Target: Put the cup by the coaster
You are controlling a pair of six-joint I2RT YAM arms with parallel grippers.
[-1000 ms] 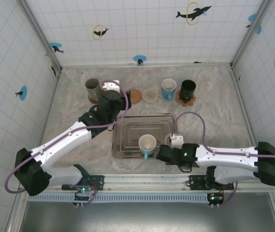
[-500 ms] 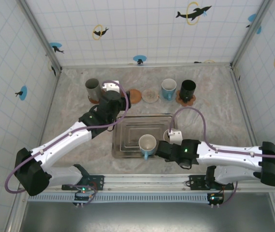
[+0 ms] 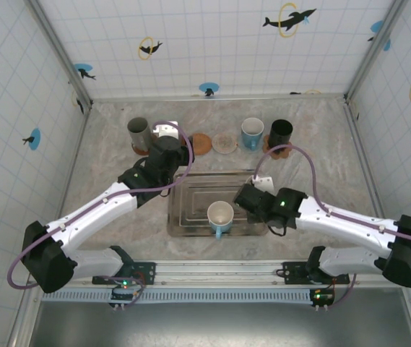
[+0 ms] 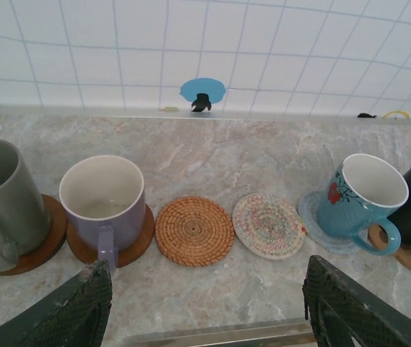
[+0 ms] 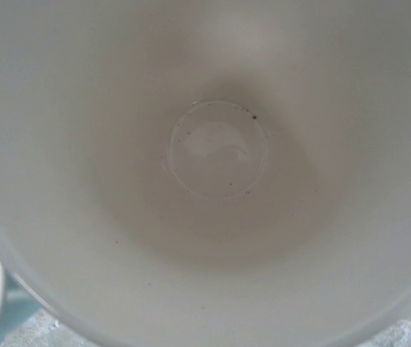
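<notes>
Your table (image 3: 321,144) carries a metal tray (image 3: 194,195) at its near middle. The cup (image 3: 220,215) stands in the tray's near part, upright with its long axis vertical and its mouth up. Its handle points toward the arm bases. The cup has not shifted over the last second, but your right arm (image 3: 321,220) has. The right fingers (image 3: 242,197) were at the tray's near-right corner, just right of the cup. Now they sit farther back over the tray's right side, near the cup. They are nearly closed. The right wrist camera looks straight down into a white cup interior (image 5: 218,155).

In the back row, the woven coaster (image 4: 194,230) and the pale coaster (image 4: 269,225) lie bare, side by side. Your left fingers (image 4: 75,307) stand wide apart, holding nothing, unmoved.
</notes>
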